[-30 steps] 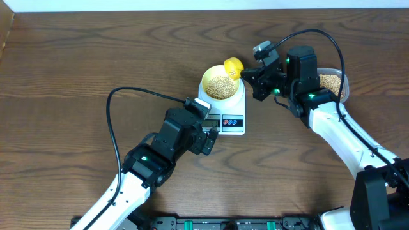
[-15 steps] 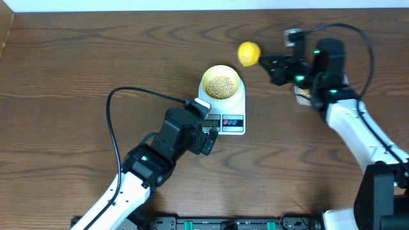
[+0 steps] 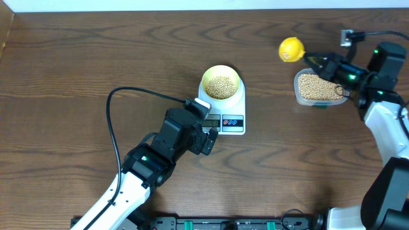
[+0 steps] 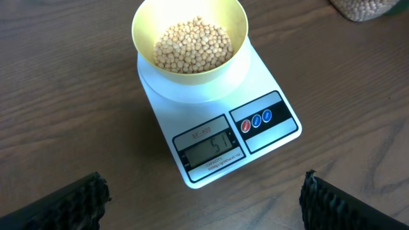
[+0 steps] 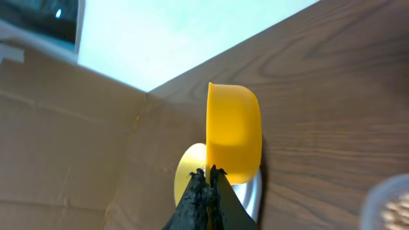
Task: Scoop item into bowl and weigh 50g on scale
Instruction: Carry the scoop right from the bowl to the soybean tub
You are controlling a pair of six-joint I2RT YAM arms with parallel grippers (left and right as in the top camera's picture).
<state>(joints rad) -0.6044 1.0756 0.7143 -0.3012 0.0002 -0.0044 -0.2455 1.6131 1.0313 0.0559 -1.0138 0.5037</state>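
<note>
The pale-yellow bowl (image 3: 221, 82) holds tan beans (image 3: 221, 87) and stands on the white scale (image 3: 231, 121). In the left wrist view the bowl (image 4: 190, 32), beans (image 4: 193, 46) and scale (image 4: 268, 134) show, and the display reads about 51. My left gripper (image 3: 206, 139) is open and empty, just in front of the scale. My right gripper (image 3: 317, 64) is shut on the handle of the yellow measuring spoon (image 3: 291, 49), held in the air left of the clear tub; the right wrist view shows the spoon (image 5: 233, 131) between the fingers (image 5: 208, 174).
A clear plastic tub (image 3: 318, 88) with beans stands at the right, under the right arm. The left arm's black cable (image 3: 115, 115) loops over the table. The table's far edge meets a white wall.
My right gripper has carried the yellow spoon from above the bowl to the right and back, to beside the tub. The left arm has not moved.
</note>
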